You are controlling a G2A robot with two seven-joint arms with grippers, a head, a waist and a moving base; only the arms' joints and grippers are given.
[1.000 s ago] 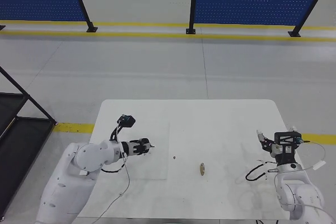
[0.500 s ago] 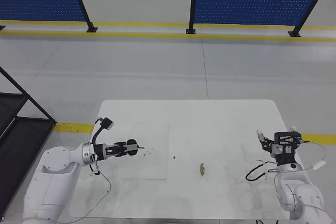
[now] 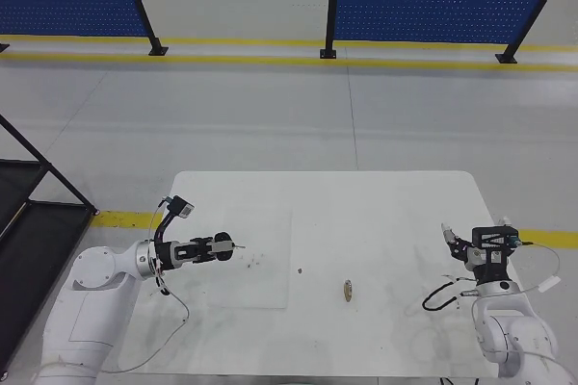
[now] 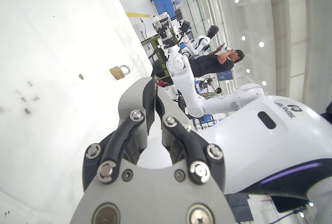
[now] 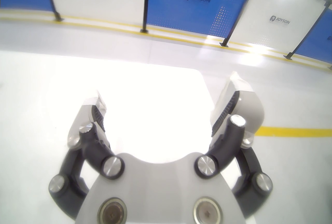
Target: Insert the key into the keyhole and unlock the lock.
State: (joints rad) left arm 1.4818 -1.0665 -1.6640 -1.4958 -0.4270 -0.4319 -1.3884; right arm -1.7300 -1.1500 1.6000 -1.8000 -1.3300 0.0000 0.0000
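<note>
A small brass padlock lies flat on the white table, right of centre and toward the front; the left wrist view has the padlock beyond the fingertips. My left gripper hovers over the table's left part, pointing level to the right, well short of the padlock. The left gripper is shut, pads pressed together, and a thin key-like thing sticks out from between them. My right gripper sits at the table's right edge. The right gripper is open with nothing in it.
Dark specks mark the table just ahead of the left gripper, and a small dark bit lies between it and the padlock. A black cable loops by the right arm. A black rack stands left of the table.
The left arm has pulled back to the left, taking its shut gripper farther from the padlock, and its wrist has turned. The right arm and the padlock have not moved.
</note>
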